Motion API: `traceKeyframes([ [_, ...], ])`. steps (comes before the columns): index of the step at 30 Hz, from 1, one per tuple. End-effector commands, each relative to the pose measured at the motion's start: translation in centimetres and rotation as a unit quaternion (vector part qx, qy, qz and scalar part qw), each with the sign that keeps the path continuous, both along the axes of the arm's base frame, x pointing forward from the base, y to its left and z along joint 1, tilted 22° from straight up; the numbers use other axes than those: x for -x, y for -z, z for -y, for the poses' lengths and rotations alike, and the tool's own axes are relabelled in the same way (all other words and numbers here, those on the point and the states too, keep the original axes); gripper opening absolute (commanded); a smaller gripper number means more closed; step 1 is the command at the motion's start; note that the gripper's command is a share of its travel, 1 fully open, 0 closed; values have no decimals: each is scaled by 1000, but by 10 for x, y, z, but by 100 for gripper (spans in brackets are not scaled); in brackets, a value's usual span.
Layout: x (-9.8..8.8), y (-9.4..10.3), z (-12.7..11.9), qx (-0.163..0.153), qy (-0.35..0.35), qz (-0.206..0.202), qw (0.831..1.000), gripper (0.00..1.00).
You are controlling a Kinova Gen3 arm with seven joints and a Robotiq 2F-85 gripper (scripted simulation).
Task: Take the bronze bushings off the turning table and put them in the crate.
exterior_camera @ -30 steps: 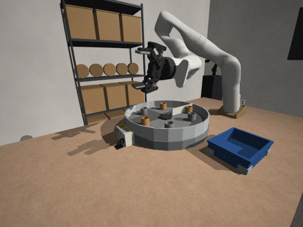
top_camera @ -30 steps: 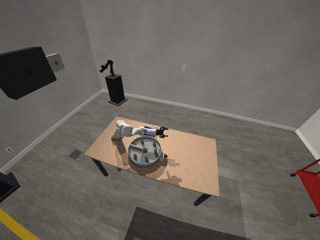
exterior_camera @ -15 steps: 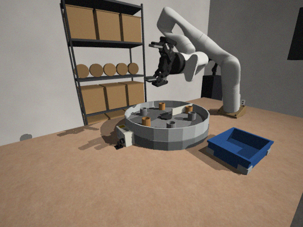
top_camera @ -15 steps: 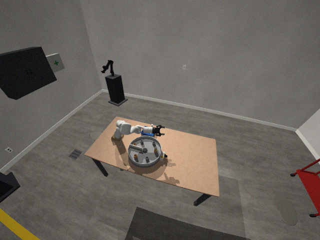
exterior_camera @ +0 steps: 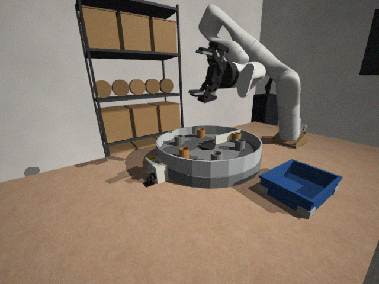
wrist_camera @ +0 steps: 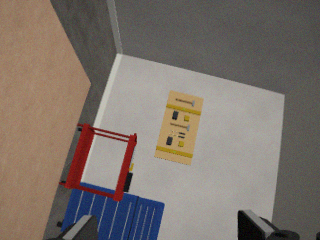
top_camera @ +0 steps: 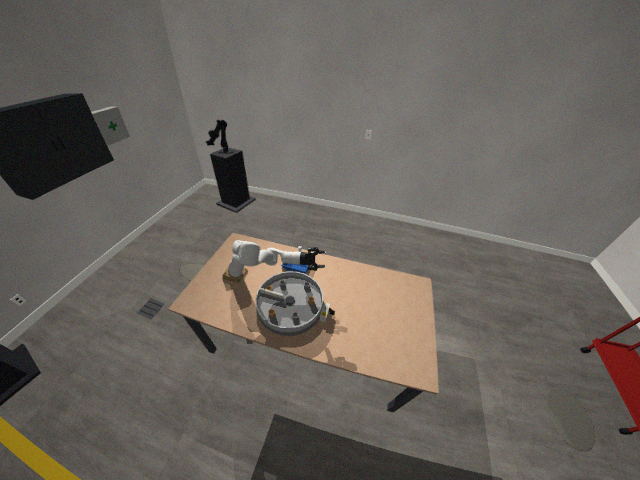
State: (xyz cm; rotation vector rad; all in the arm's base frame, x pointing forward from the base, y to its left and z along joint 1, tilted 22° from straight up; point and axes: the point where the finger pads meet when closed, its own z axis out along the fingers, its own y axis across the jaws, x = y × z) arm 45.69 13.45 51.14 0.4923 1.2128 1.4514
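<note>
Open, unladen hand (top_camera: 321,259) (exterior_camera: 193,71) (wrist_camera: 167,229) above the table, 3 bronze bushings on the turning table (top_camera: 263,323) (exterior_camera: 211,168).

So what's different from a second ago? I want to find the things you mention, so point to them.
The end effector (top_camera: 323,259) (exterior_camera: 198,71) (wrist_camera: 167,229) has drawn back toward the arm's base (top_camera: 227,277) (exterior_camera: 296,144). The turning table (top_camera: 289,331) (exterior_camera: 211,168) has rotated slightly counterclockwise seen from above, carrying its bushings (top_camera: 271,313) (exterior_camera: 184,153). Nothing was grasped or released; the end effector stayed open, and the blue crate (top_camera: 295,268) (exterior_camera: 286,194) didn't move.
</note>
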Motion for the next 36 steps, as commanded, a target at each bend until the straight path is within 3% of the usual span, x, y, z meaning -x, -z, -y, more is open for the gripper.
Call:
traceKeyframes([
  [1,38,8,4,11,-4,-3,1000,100],
  [13,38,8,4,11,-4,-3,1000,100],
  [14,17,1,2,1,-2,0,1000,100],
  [18,61,5,9,1,-2,0,1000,100],
  [30,61,5,9,1,-2,0,1000,100],
  [31,19,-8,8,-6,8,10,1000,100],
  [35,63,-4,14,-6,8,10,1000,100],
  [36,63,-4,14,-6,8,10,1000,100],
])
